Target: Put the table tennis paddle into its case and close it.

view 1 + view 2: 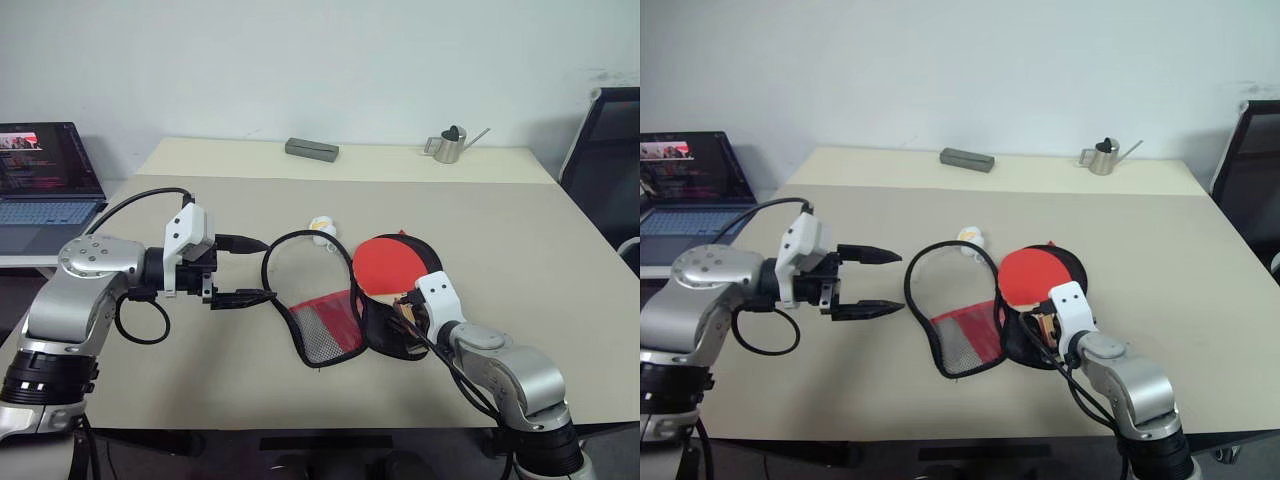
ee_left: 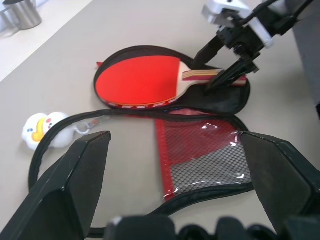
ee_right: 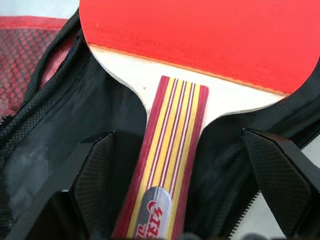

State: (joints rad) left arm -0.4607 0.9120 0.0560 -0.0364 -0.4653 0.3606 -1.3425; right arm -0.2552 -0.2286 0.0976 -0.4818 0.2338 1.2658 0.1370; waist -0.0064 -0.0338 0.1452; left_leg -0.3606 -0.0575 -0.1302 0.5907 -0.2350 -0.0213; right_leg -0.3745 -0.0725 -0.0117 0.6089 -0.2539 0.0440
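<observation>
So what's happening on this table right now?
A two-armed robot is packing a table tennis paddle into its case. The case lies unzipped and folded open on the table, and the paddle rests in the black half, red face up. The right gripper is open with its fingers on either side of the handle, not clamped. The left gripper hovers open beside the open flap. The case is not yet closed.

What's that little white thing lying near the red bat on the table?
On the beige table, look just beyond the open black case that holds the red paddle. By the case's far rim lies a small white toy with yellow and red markings, the only pale, rounded thing among red and black gear.
</observation>
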